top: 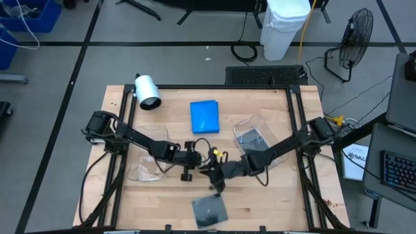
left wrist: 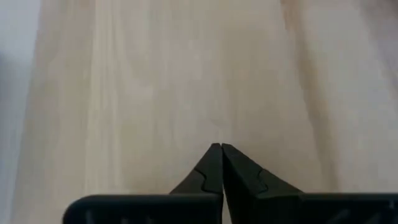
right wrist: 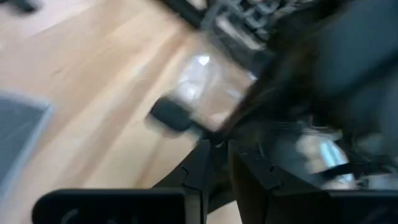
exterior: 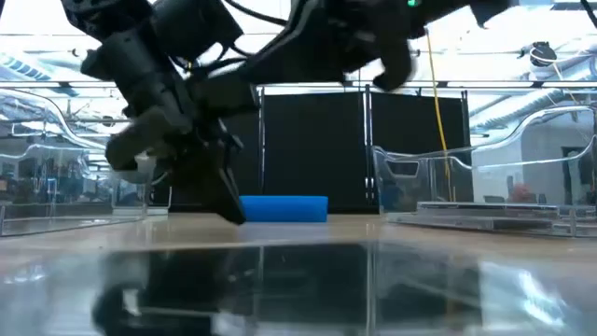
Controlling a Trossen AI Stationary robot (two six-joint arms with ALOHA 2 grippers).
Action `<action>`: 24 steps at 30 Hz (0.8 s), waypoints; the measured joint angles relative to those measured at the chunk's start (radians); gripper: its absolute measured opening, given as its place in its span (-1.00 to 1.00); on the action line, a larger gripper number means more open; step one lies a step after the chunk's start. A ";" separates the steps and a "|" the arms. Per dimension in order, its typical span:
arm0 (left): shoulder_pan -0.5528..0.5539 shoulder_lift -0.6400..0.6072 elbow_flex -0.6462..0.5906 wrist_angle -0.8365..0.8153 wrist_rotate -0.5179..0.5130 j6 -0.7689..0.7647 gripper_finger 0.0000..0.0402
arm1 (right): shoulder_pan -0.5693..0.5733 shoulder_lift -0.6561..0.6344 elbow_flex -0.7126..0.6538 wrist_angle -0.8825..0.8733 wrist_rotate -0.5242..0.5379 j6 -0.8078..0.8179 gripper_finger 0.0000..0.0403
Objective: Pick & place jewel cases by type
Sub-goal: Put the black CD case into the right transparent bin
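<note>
On your left, a clear tray (top: 148, 162) sits on the table (top: 273, 201) under the left arm, and you cannot tell from above whether anything lies in it. The left pincer (top: 188, 174) hangs just past that tray, its fingers (left wrist: 211, 171) pressed together on nothing over bare wood. The blue jewel case (top: 205, 117) lies flat well beyond both pincers, toward the far edge, its slightly longer side running away from you and tilted a little. The grey jewel case (top: 209, 210) lies flat at the near edge, just below the right pincer (top: 217, 186) and apart from it, its edges turned slightly off the table's lines. That right pincer holds nothing you can see (its fingers (right wrist: 199, 168) stand a narrow gap apart). Farther right, a second clear tray (top: 252, 133) holds a dark jewel case (top: 249, 138) lying flat inside.
</note>
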 joint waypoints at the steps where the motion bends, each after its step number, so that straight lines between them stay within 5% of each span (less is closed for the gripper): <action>1: 0.002 0.001 -0.002 -0.016 -0.001 0.000 -0.93 | -0.003 -0.007 0.003 -0.009 0.000 0.014 -0.76; 7: -0.005 -0.002 -0.002 -0.044 0.052 -0.019 -0.94 | 0.022 -0.003 0.001 -0.183 -0.050 0.150 -0.72; 12: -0.052 -0.003 -0.001 -0.054 0.336 -0.018 -0.96 | 0.071 -0.008 0.004 -0.289 -0.252 0.278 -0.71; 15: -0.102 -0.003 -0.002 -0.059 0.419 -0.071 -0.86 | 0.102 -0.005 0.002 -0.359 -0.347 0.360 -0.68; 24: -0.270 -0.003 0.004 -0.013 0.298 -0.260 -0.41 | 0.165 -0.006 0.001 -0.500 -0.295 0.494 -0.22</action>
